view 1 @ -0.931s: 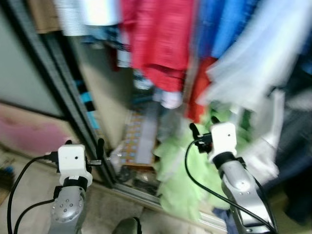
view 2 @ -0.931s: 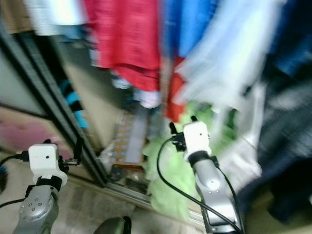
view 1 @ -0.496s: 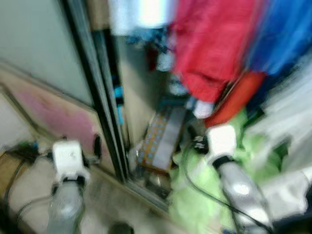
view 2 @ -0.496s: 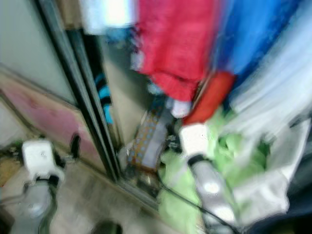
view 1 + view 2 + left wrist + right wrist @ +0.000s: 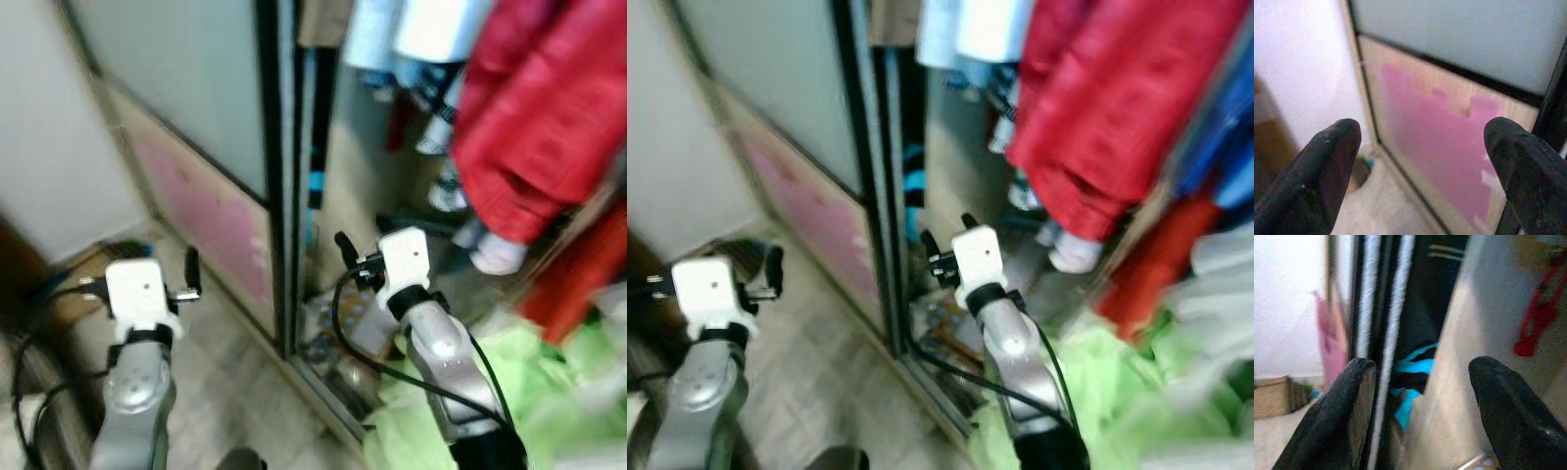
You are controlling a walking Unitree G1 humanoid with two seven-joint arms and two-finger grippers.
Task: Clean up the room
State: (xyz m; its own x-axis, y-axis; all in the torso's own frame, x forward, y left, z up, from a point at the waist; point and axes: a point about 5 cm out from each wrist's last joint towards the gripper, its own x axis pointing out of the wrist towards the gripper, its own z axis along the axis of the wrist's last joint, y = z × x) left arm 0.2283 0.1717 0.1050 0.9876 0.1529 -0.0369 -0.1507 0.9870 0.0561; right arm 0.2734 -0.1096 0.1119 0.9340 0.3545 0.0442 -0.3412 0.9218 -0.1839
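Observation:
I face an open wardrobe with a sliding door (image 5: 211, 186) of frosted glass over a pink-stained panel. Inside hang a red garment (image 5: 534, 137) and pale clothes (image 5: 421, 29). A pile of light green fabric (image 5: 558, 392) lies at the wardrobe's foot on the right. My left gripper (image 5: 186, 277) is held up before the door panel, open and empty; its fingers (image 5: 1327, 166) stand wide apart. My right gripper (image 5: 351, 257) is raised at the door's black frame (image 5: 277, 186), also open and empty, with a blue-and-black striped item (image 5: 1415, 377) beyond it.
A patterned flat box (image 5: 345, 328) and small clutter lie on the wardrobe floor behind the track. A white bundle (image 5: 495, 253) hangs below the red garment. At the left, a brown box with cables (image 5: 83, 274) sits by the white wall. Pale floor (image 5: 220, 392) runs between my arms.
The whole view has swung left: the blue and white clothes have slid out on the right and the sliding door now stands in the middle. Both arms keep their raised pose, grippers still open.

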